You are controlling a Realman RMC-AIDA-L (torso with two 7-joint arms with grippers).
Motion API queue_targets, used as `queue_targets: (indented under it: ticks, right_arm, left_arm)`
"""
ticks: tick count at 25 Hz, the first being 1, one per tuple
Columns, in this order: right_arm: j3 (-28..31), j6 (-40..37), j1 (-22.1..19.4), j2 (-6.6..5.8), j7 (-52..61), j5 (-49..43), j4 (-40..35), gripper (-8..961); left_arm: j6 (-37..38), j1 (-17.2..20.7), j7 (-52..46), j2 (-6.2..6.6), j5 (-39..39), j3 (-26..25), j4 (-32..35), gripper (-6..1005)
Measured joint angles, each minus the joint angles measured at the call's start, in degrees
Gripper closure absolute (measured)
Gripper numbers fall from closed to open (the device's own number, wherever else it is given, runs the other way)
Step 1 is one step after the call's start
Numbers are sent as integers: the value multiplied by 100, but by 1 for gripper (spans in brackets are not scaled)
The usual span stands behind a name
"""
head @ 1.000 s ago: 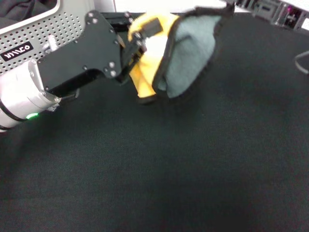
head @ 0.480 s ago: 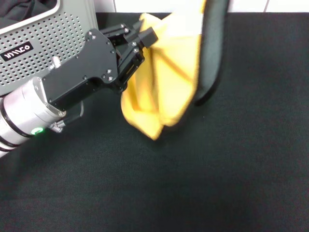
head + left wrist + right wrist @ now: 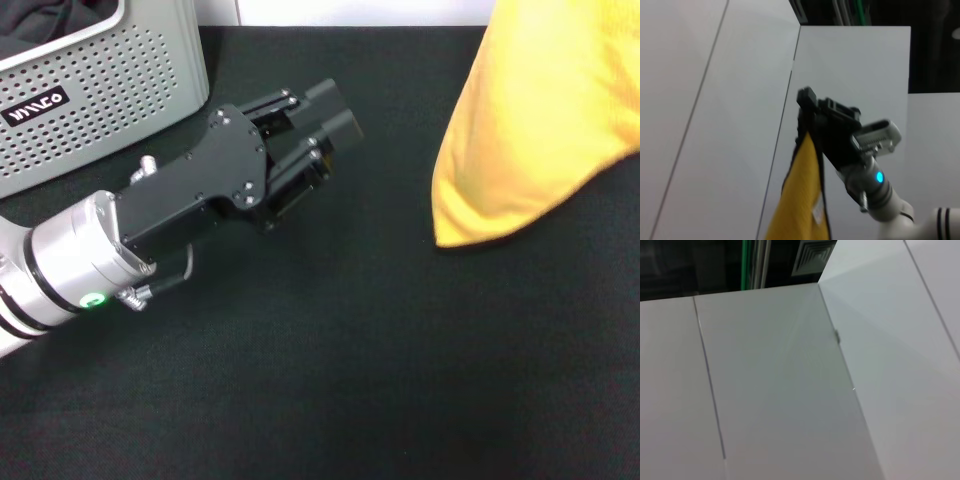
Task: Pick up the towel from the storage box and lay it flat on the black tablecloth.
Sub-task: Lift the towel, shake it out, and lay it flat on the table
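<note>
The towel (image 3: 540, 130) hangs at the upper right above the black tablecloth (image 3: 350, 360), yellow face showing, its top cut off by the picture's edge. In the left wrist view the towel (image 3: 800, 205) dangles from my right gripper (image 3: 806, 127), which is shut on its top edge. My left gripper (image 3: 325, 112) is well above the cloth, left of the towel and apart from it, open with nothing between its fingers. The storage box (image 3: 110, 95) stands at the back left. The right wrist view shows white panels and a dark area above them.
Dark fabric (image 3: 40, 20) lies inside the storage box. A white wall borders the cloth's far edge. The tablecloth spreads wide in front of and to the right of the left arm.
My left gripper has let go of the towel. The towel has swung up and to the right, held only by the right gripper.
</note>
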Motion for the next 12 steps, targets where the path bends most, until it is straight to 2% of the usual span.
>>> queue_targets:
  ticks: [8,12]
  right_arm:
    - [42,-474,-2,31,2,-3,-270,947]
    - [184,-873,-83,193,-145,25,-575,947]
  left_arm:
    - [-90,-140,55,-11,25,679,-28,503]
    - [-149,-193,83,-38,-17,842,-41,347]
